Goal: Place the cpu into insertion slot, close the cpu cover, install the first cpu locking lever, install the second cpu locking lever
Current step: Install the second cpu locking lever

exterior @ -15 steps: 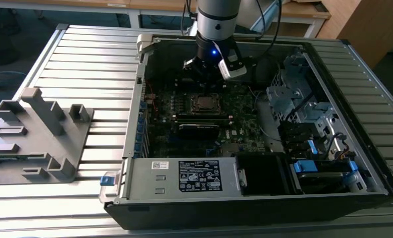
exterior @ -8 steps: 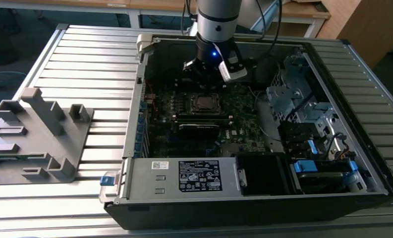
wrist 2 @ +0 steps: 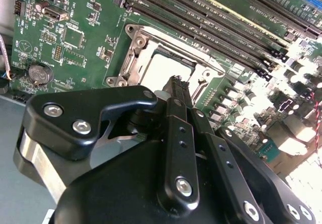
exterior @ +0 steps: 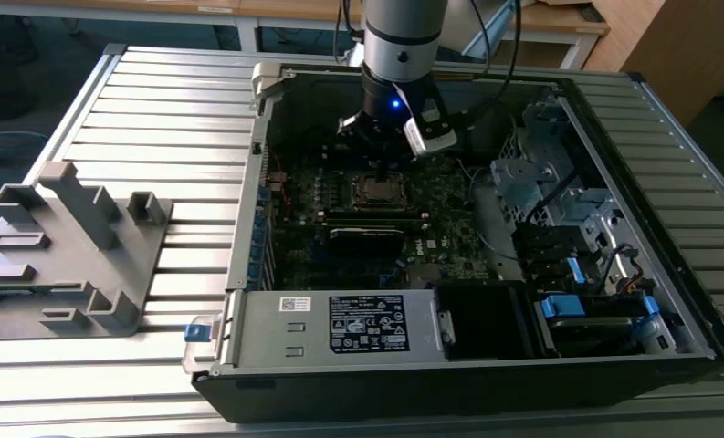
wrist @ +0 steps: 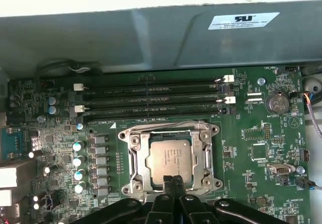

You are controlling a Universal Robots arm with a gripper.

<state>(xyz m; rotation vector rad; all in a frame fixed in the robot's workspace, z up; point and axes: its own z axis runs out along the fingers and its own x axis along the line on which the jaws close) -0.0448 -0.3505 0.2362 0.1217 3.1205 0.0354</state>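
Step in hand: I judge I am at the socket stage, my gripper [wrist: 172, 182] low over the near edge of the insertion slot [wrist: 169, 156] on the circuit board [wrist: 251, 148].
My tool: fingers [wrist: 177, 186] drawn together into a narrow tip, nothing between them; in the second wrist view the gripper [wrist 2: 177, 83] tip sits at the socket's rim.
Cpu: the cpu [wrist: 168, 157] lies flat inside the slot, grey top showing through the window, near the board's middle, just beside the memory slots [wrist: 151, 100].
Cover: the cpu cover [wrist: 133, 158] appears down around the chip, silvery frame on all sides.
Levers: I cannot tell whether either is latched.
Doing it well: I would press straight and gently, keep the tip off the chip's top, and stay on the frame's edge.
Risk: sliding sideways could scrape the board.
Setting: the computer case [exterior: 459, 356] lies open on the table [exterior: 154, 119].
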